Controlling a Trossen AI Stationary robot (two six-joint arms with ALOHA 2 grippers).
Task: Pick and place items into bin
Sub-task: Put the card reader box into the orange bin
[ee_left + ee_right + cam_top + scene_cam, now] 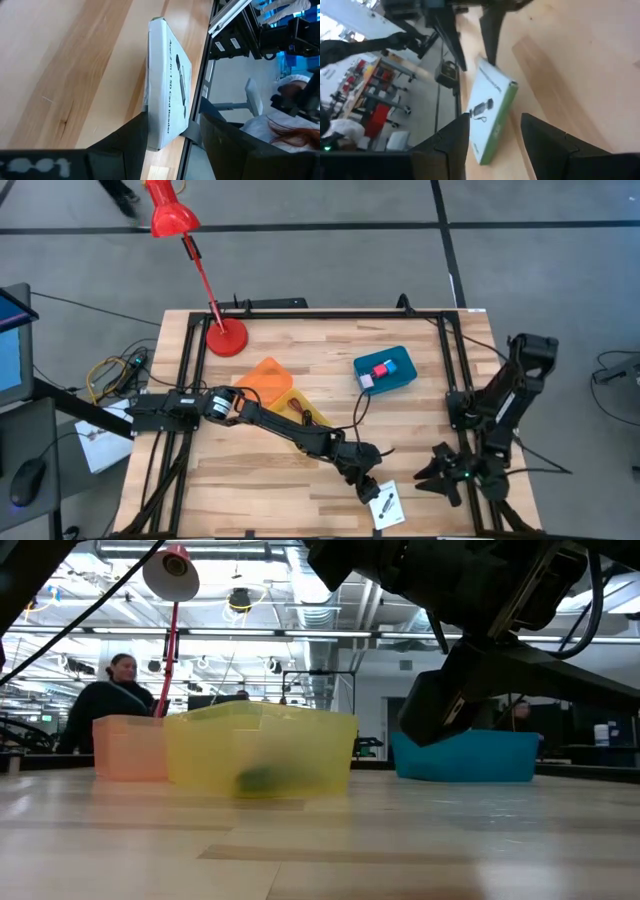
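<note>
The white card with a black picture (pixel 385 505) is a flat box that lies on its broad face at the table's near edge. In the right wrist view it (pixel 490 112) shows a green side. My left gripper (pixel 368 485) reaches down to it from the far left. It is open, with one finger on either side of the card's end (pixel 165 135); I see no clear touch. My right gripper (pixel 445 470) moves, part open, at the right near corner. Pink and red cubes (pixel 380 370) lie in the blue bin (pixel 405 375).
An orange bin (pixel 265 373) and a yellow bin (pixel 297 402) stand mid-table under my left arm. The red desk lamp (pixel 226 337) stands at the far left. The table's near edge runs right beside the card. A person (pixel 110 700) shows in the room behind.
</note>
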